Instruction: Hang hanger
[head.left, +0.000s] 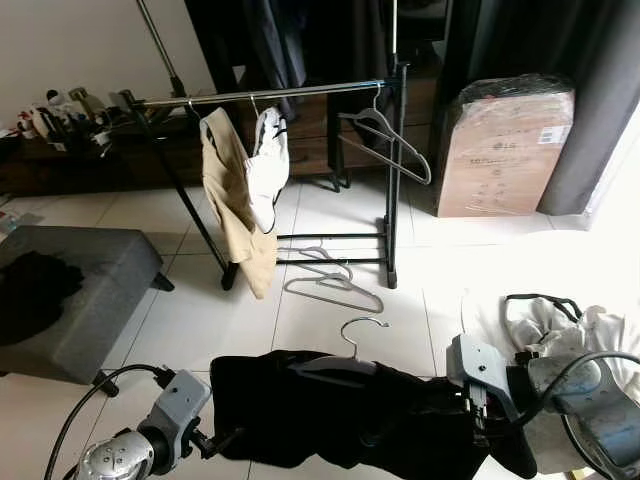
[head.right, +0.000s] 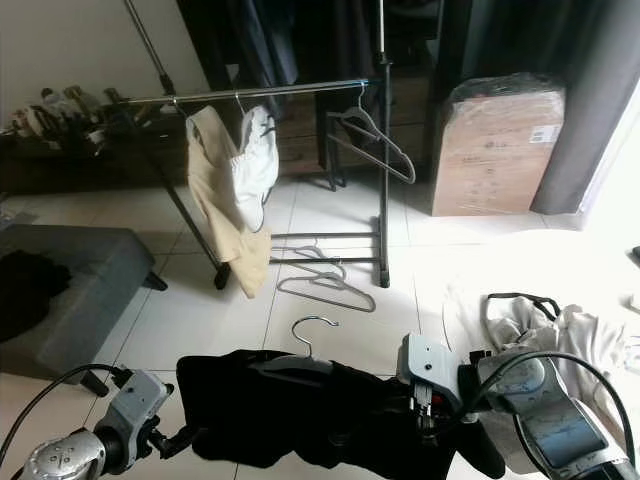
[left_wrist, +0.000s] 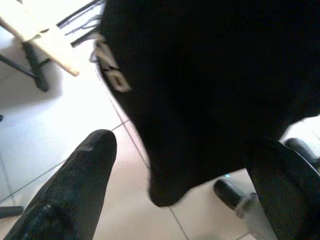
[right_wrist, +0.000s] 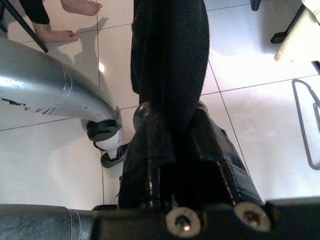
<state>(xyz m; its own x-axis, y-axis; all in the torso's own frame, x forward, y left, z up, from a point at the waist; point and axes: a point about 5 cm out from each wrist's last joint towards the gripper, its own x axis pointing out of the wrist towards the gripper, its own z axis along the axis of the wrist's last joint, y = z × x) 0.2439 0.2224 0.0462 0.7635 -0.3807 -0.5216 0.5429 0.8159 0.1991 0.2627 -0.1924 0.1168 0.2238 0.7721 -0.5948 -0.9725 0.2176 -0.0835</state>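
Black garment (head.left: 350, 415) on hanger (head.left: 345, 355) hangs low before me, my right gripper (head.left: 478, 418) clamped on its end; left gripper (left_wrist: 165, 165) spread wide beside cloth. Rail (head.left: 270, 93) well apart; hanging not yet done.

Box (head.left: 505, 150) right of rack (head.left: 300, 92) (hangers (head.left: 335, 280) seemingly beneath).

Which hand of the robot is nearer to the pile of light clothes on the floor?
The right. The right hand holds the black garment just beside the light clothes pile, at its inner edge. The left hand is at the garment's far end, across from the pile.
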